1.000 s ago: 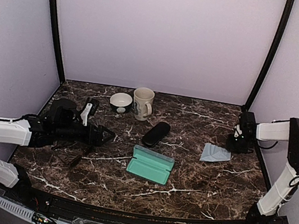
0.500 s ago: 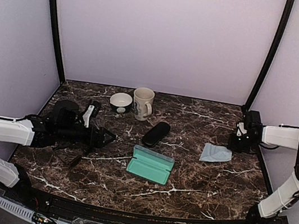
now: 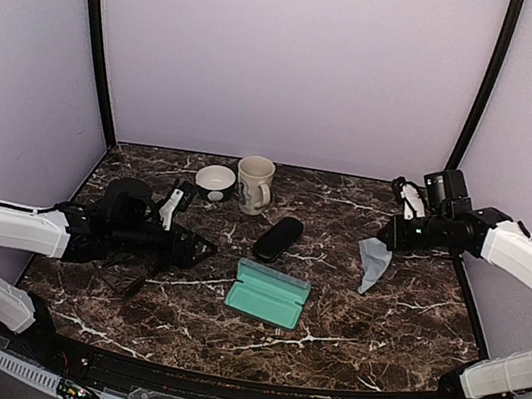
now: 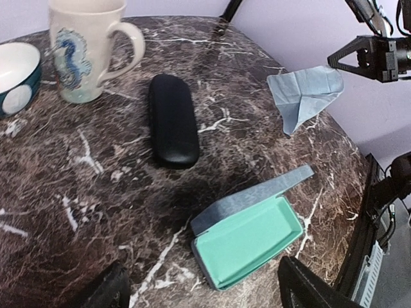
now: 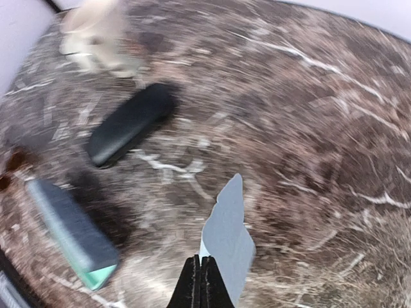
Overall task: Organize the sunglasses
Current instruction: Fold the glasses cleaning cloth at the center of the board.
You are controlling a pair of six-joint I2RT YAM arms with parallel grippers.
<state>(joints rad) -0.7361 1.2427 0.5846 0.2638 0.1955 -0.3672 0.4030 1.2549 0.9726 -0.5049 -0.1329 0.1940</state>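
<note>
Progress is looking slight: right end effector (image 5: 200,266) is pinching the blue cloth (image 5: 225,234) aloft, left end effector (image 3: 198,245) is hanging released, and the teal case (image 4: 250,240) is lying open, empty.

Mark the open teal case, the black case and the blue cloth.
open teal case (image 3: 269,296), top view, middle of the teal lining
black case (image 3: 278,238), top view, middle of its top
blue cloth (image 4: 302,93), left wrist view, its middle
</note>
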